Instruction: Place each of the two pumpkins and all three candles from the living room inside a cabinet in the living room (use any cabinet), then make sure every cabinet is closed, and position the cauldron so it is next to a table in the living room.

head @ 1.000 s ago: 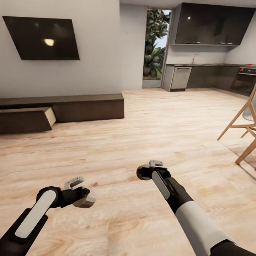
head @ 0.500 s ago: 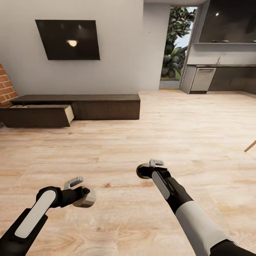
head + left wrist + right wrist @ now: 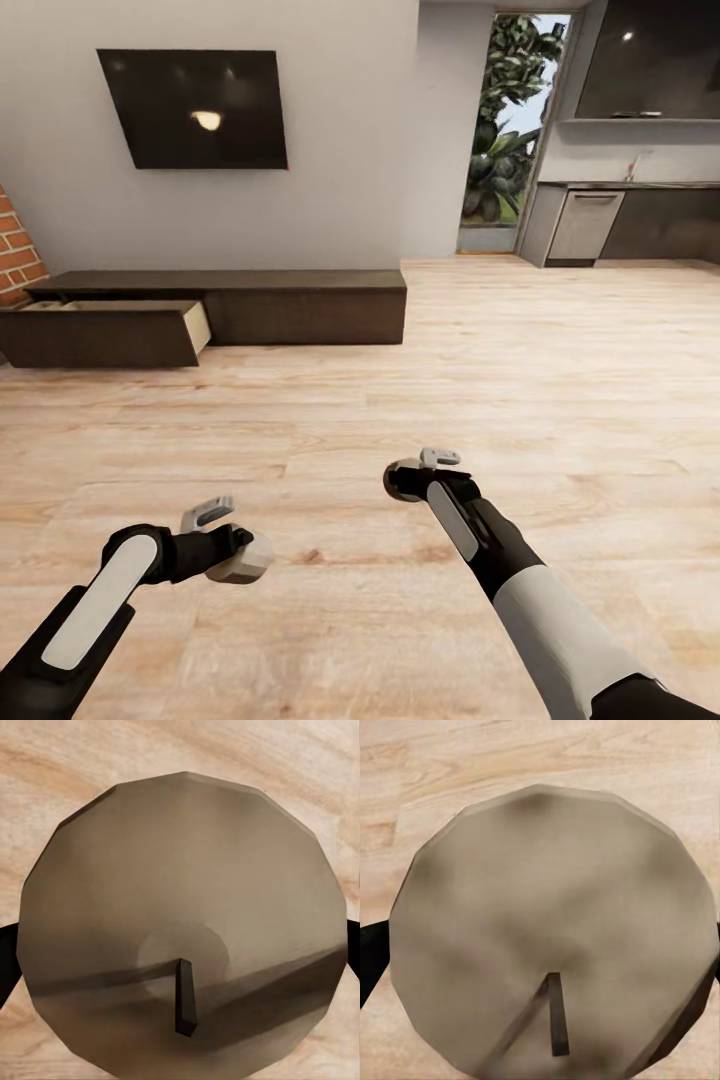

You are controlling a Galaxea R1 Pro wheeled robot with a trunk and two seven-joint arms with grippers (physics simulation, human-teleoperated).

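Pale wood-grain floor [image 3: 420, 370] stretches ahead of me, bare planks running up to the white wall. Against that wall sits the cabinet [image 3: 300, 305], long, low and dark brown, and at its left end one drawer [image 3: 100, 332] stands pulled out toward the room, its lighter inner side showing at the right corner. I cannot make out what lies inside it. Above the cabinet hangs a dark wall screen [image 3: 192, 108], and a strip of red brick [image 3: 15, 250] shows at the far left. Past the right end of the cabinet there is a glass door with green plants [image 3: 505, 130] behind it, then the grey kitchen units [image 3: 620, 220].

Both my arms hang low over the floor, well apart from the cabinet. My left gripper [image 3: 238, 555] is closed on a candle [image 3: 184, 922]; in the left wrist view its pale brownish round top with a short dark wick fills the space between my black fingers [image 3: 6, 960], which press at either side. My right gripper [image 3: 405, 482] grips a second candle [image 3: 551, 922] the same way, its faceted tan face and wick right before the lens, dark fingertips [image 3: 371, 960] at its edges, floor planks beyond.
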